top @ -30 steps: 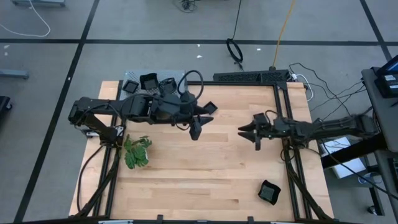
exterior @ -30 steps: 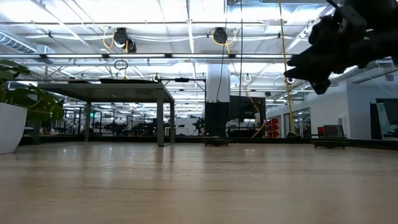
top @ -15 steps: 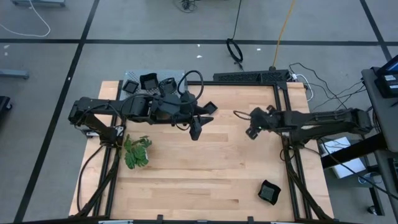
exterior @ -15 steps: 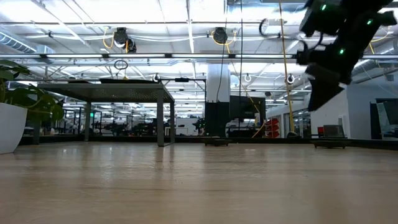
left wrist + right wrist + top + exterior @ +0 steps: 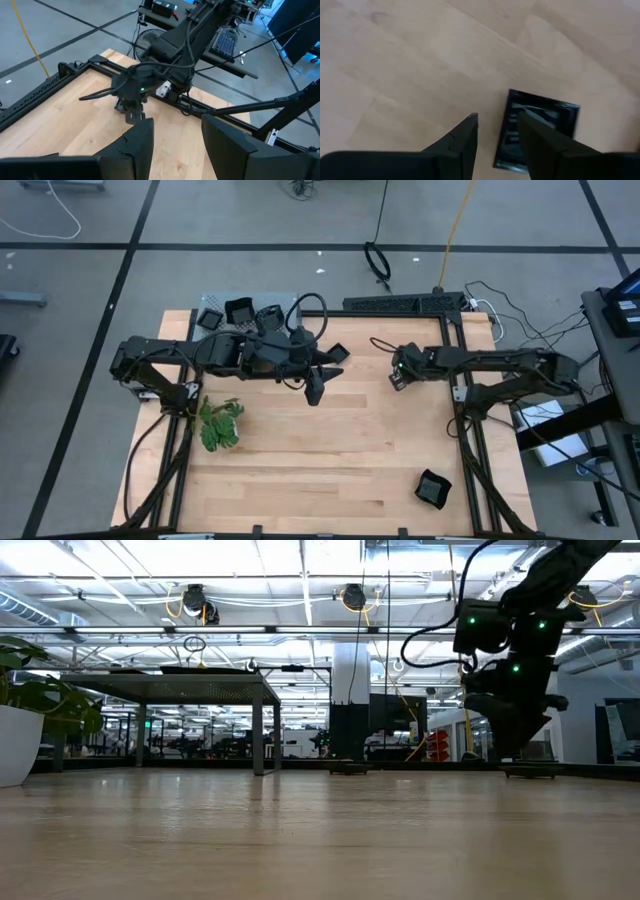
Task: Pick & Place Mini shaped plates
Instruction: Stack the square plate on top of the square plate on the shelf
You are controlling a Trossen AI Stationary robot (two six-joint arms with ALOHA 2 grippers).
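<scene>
Several glossy black mini plates (image 5: 240, 310) sit on the grey perforated shelf at the table's far left corner. One lies on the wood by my left arm (image 5: 337, 352), and another near the near right corner (image 5: 432, 488). A square plate (image 5: 537, 131) lies flat on the wood just beyond my right gripper (image 5: 497, 117), which is open, touches nothing and points down over the table's far middle (image 5: 400, 370). My left gripper (image 5: 177, 131) hangs open and empty over the table's middle (image 5: 315, 385).
A green leafy plant (image 5: 220, 425) in a white pot (image 5: 15, 745) stands at the table's left side. The grey shelf (image 5: 222, 330) fills the far left corner. A black frame rail (image 5: 405, 303) and cables run along the far right edge. Bare wood stretches across the near half.
My right gripper has moved toward the far edge and a little to the right. It has tipped from level, pointing left, to pointing down at the table.
</scene>
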